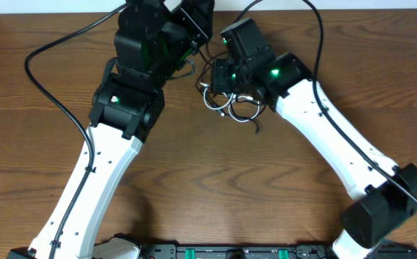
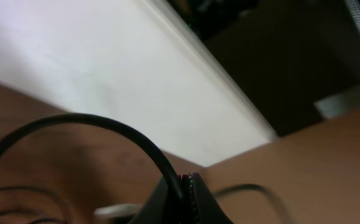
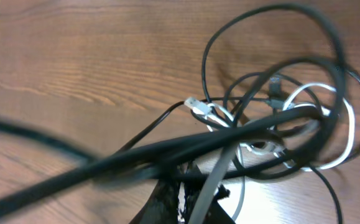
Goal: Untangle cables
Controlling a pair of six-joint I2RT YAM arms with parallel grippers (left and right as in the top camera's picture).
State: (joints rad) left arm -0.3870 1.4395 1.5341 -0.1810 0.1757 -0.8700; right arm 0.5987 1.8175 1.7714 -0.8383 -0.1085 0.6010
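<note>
So the cables (image 1: 228,104) are bunched in a knotty pile on the wood table (image 1: 215,180), up near the far edge, between the two arm heads. The right wrist view shows it best: loops of thin black cord stacked over each other, with the white cord (image 3: 347,130) curling through the right side of the pile and a little silver plug (image 3: 198,107) poking out on the left.

The left gripper (image 2: 189,186) has its fingers pinched together on a black cord (image 2: 92,121), which arcs up and off to the left from the tips.

The right gripper (image 3: 192,193) is closed too. A blurry bundle of black cords runs right across its tips, but I honestly can't tell if any of them are caught in there.
</note>
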